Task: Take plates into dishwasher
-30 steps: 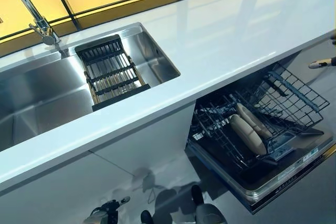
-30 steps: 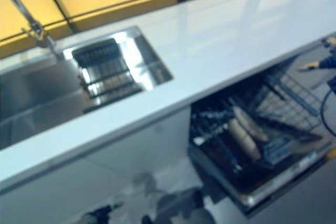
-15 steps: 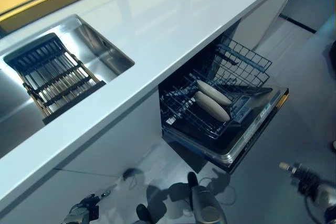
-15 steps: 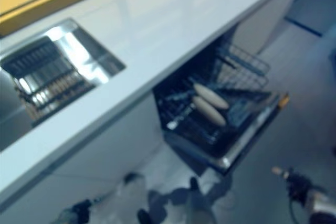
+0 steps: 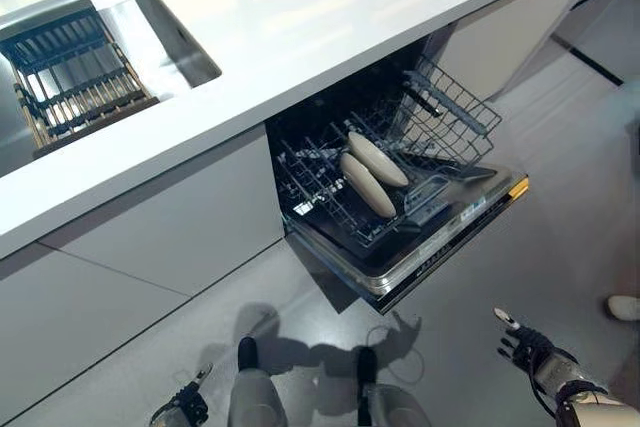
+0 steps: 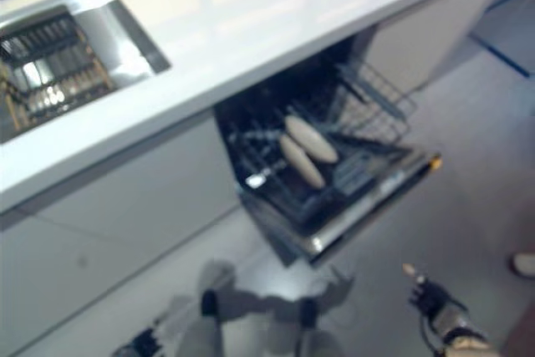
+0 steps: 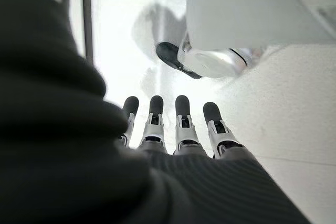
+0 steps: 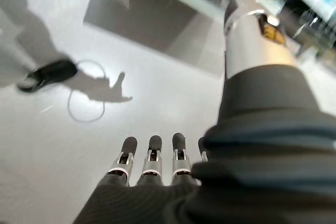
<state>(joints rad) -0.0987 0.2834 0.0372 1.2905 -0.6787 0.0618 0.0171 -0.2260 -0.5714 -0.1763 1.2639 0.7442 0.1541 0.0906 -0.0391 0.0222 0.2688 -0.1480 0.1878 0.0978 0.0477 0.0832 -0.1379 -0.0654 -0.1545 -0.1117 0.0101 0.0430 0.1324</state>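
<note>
seemingly loading is done: two plates sit in the rack. both hands hang empty, fingers straight; fetch carefully if more remain.

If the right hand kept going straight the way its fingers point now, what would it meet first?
Most likely the bare floor: the right hand hangs low with straight fingers, holding nothing, and its wrist view shows only floor past them. Depth is unclear.

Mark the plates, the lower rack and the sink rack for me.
plates (image 5: 367,185), left eye view, middle of the nearer plate
lower rack (image 5: 318,197), left eye view, wire floor
sink rack (image 5: 72,77), left eye view, centre bars
</note>
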